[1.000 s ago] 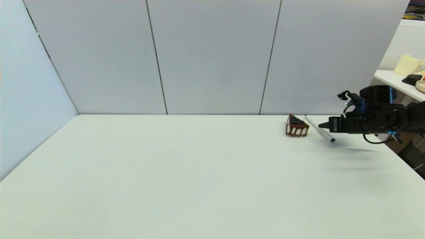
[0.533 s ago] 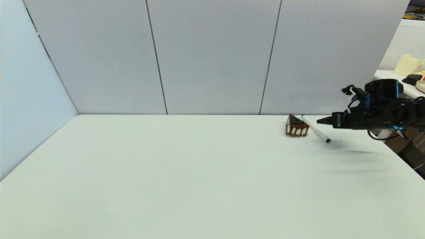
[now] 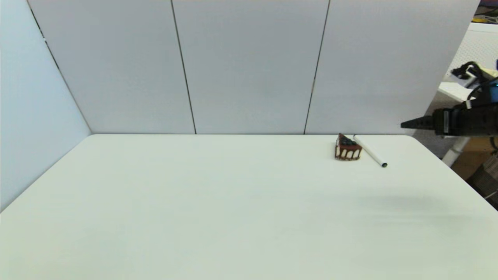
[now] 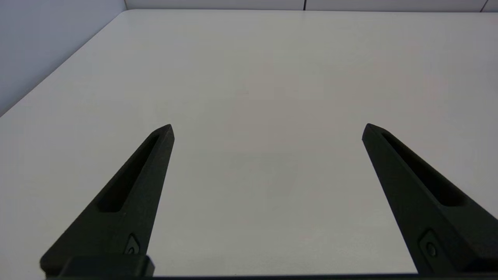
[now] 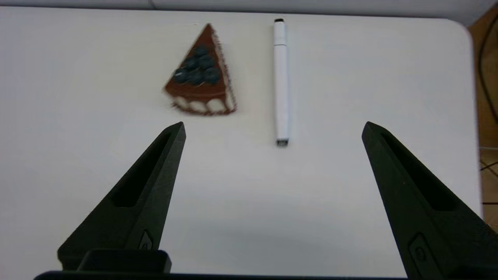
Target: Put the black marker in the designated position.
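The black marker (image 3: 369, 151), a slim white pen with dark tips, lies flat on the white table (image 3: 233, 202) at the far right, just right of a brown chocolate cake slice (image 3: 347, 147). In the right wrist view the black marker (image 5: 281, 81) and the cake slice (image 5: 200, 74) lie side by side, well ahead of the fingers. My right gripper (image 3: 404, 124) hangs open and empty in the air, up and to the right of the marker, inside the table's right edge. My left gripper (image 4: 267, 128) is open over bare tabletop and does not show in the head view.
Grey panel walls (image 3: 249, 66) close off the back and left of the table. Beyond the table's right edge stands a shelf (image 3: 451, 90) with small items. The table's rounded far right corner (image 3: 408, 137) lies near the marker.
My right gripper has lifted and drawn back to the right, away from the marker. The marker shifted slightly left toward the cake slice and now lies free on the table.
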`<action>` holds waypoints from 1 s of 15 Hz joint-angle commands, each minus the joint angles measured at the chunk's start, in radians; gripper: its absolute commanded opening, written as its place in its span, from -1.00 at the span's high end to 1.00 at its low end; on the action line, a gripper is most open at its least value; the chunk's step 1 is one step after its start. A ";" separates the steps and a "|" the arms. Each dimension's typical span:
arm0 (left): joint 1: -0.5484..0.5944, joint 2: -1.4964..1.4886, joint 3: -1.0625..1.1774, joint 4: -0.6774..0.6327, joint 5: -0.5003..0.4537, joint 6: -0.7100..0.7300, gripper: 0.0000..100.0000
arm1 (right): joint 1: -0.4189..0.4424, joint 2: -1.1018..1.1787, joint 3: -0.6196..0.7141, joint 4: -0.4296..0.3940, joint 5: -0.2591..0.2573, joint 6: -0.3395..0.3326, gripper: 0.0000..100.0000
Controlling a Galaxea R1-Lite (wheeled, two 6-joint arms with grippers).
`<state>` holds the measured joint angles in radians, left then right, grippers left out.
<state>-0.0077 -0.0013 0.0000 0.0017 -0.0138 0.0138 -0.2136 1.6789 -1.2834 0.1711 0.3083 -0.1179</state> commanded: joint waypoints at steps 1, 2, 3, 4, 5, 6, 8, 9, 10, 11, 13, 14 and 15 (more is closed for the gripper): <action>0.000 0.000 0.000 0.000 0.000 0.000 -1.00 | 0.003 -0.567 0.391 0.002 -0.003 -0.008 -1.00; 0.000 0.000 0.000 0.000 0.000 0.000 -1.00 | 0.002 -0.679 0.500 -0.016 -0.006 -0.006 -1.00; 0.000 0.000 0.000 0.000 0.000 0.000 -1.00 | 0.003 -0.759 0.578 -0.033 -0.012 0.000 -1.00; 0.000 0.000 0.000 0.001 0.000 0.000 -1.00 | 0.003 -0.829 0.642 -0.048 -0.035 0.000 -1.00; 0.000 0.000 0.000 0.000 0.000 0.000 -1.00 | 0.005 -0.900 0.694 -0.053 -0.074 -0.006 -1.00; 0.000 0.000 0.000 0.000 0.000 0.000 -1.00 | 0.005 -0.964 0.739 -0.054 -0.106 -0.008 -1.00; 0.000 0.000 0.000 0.000 0.000 0.000 -1.00 | 0.014 -1.081 0.806 -0.048 -0.178 -0.009 -1.00; 0.000 0.000 0.000 0.000 0.000 0.000 -1.00 | 0.036 -1.125 0.825 -0.044 -0.230 -0.008 -1.00; 0.000 0.000 0.000 0.000 0.000 0.000 -1.00 | 0.054 -1.171 0.852 -0.050 -0.287 -0.009 -1.00; 0.000 0.000 0.000 0.000 0.000 0.000 -1.00 | 0.066 -1.213 0.871 -0.048 -0.318 -0.011 -1.00; 0.000 0.000 0.000 0.000 0.000 0.000 -1.00 | 0.071 -1.285 0.909 -0.044 -0.324 -0.009 -1.00; 0.000 0.000 0.000 0.000 0.000 0.000 -1.00 | 0.071 -1.317 0.921 -0.047 -0.324 -0.009 -1.00; 0.000 0.000 0.000 0.000 0.000 0.000 -1.00 | 0.076 -1.343 0.938 -0.051 -0.325 -0.009 -1.00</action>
<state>-0.0077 -0.0013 0.0000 0.0017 -0.0138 0.0138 -0.1496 0.4487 -0.3900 0.1240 -0.0109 -0.1270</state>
